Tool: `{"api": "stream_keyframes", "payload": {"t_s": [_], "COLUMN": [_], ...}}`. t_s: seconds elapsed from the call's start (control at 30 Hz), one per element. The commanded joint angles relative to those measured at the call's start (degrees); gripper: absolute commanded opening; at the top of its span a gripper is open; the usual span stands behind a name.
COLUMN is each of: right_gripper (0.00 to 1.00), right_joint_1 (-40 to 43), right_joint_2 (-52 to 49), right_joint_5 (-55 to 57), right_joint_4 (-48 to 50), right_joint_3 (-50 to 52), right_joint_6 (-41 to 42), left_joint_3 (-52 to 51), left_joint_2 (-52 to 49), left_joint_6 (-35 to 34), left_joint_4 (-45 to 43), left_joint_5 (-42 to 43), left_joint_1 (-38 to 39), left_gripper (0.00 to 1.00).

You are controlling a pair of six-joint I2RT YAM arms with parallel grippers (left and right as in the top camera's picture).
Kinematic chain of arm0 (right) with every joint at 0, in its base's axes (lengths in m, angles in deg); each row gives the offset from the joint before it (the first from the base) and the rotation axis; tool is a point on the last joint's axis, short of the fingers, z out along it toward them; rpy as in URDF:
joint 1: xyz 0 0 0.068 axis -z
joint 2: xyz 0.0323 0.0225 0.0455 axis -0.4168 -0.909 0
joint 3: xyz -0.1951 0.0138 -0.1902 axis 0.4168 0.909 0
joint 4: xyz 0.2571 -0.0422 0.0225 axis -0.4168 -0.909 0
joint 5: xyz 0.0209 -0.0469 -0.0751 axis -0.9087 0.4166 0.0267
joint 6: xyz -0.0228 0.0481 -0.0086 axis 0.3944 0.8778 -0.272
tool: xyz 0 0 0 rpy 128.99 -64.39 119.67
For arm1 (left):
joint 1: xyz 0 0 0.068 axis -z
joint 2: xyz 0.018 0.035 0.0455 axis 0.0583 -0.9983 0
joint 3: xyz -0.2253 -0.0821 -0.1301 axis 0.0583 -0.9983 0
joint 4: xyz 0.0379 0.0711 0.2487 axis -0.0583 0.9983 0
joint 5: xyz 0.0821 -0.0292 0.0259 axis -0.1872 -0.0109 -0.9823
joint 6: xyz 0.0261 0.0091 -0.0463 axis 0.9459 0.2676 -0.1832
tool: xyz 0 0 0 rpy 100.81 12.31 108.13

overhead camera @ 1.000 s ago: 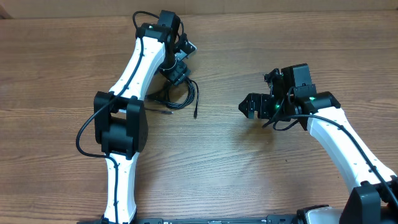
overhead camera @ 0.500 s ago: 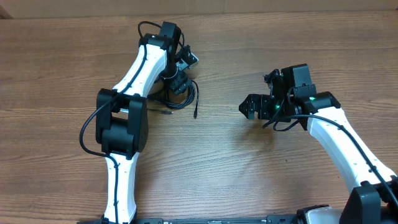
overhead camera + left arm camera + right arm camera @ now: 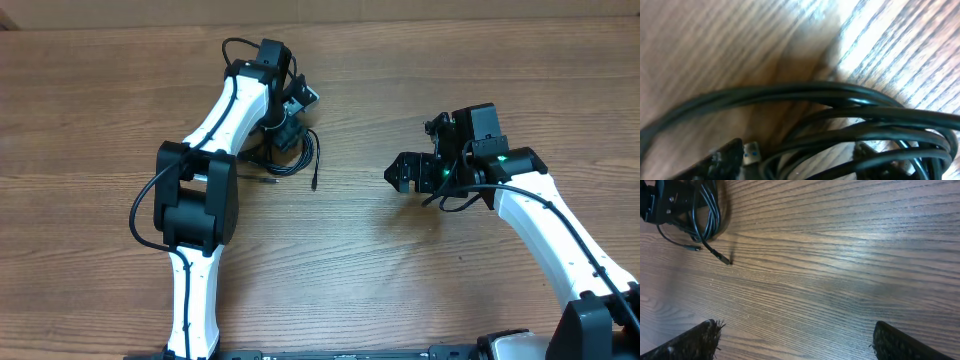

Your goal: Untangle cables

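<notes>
The cables [image 3: 303, 155] are thin black cords in a looped bundle on the wooden table, with one plug end [image 3: 314, 186] trailing toward me. My left gripper [image 3: 287, 134] is down on the bundle. In the left wrist view its gripper [image 3: 800, 162] is open, with several cable strands [image 3: 840, 95] running between the fingers and a silver-blue plug [image 3: 752, 152] beside the left finger. My right gripper [image 3: 398, 172] is open and empty, to the right of the bundle. In the right wrist view the right gripper [image 3: 802, 342] hovers over bare wood and the cables [image 3: 707, 210] lie at top left.
The wooden table [image 3: 400, 270] fills the view. The left arm's own thick black wire [image 3: 140, 215] loops beside its elbow. The far table edge [image 3: 450, 20] runs along the top.
The left arm has lowered toward the bundle over the last second and is still moving. The right arm has not moved.
</notes>
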Motion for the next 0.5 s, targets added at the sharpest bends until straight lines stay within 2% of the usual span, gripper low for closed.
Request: {"api": "stream_keyframes", "payload": {"t_s": [0.0, 0.1, 0.2, 0.33, 0.47], "right_gripper": [0.96, 0.96, 0.96, 0.96, 1.00], "right_joint_1": [-0.07, -0.07, -0.07, -0.07, -0.11], "right_joint_2": [0.22, 0.22, 0.22, 0.22, 0.22], "right_joint_5": [0.57, 0.57, 0.59, 0.55, -0.26], "right_joint_4": [0.31, 0.31, 0.46, 0.55, 0.57], "right_joint_3": [-1.73, -1.73, -1.73, -1.73, -1.73], "right_joint_6": [-0.17, -0.17, -0.17, -0.17, -0.17], "left_joint_3": [-0.76, 0.81, 3.91, 10.05, 14.99], "left_joint_2": [-0.61, -0.04, 0.87, 2.54, 4.63], "left_joint_6": [-0.72, -1.60, -2.23, -6.27, -8.96], "left_joint_4": [0.09, 1.44, 4.11, 9.55, 15.28], "left_joint_5": [0.07, -0.66, -0.87, -0.04, 9.57], "left_joint_1": [-0.57, -0.57, -0.57, -0.57, -0.39], "left_gripper": [0.38, 0.14, 0.04, 0.04, 0.04]}}
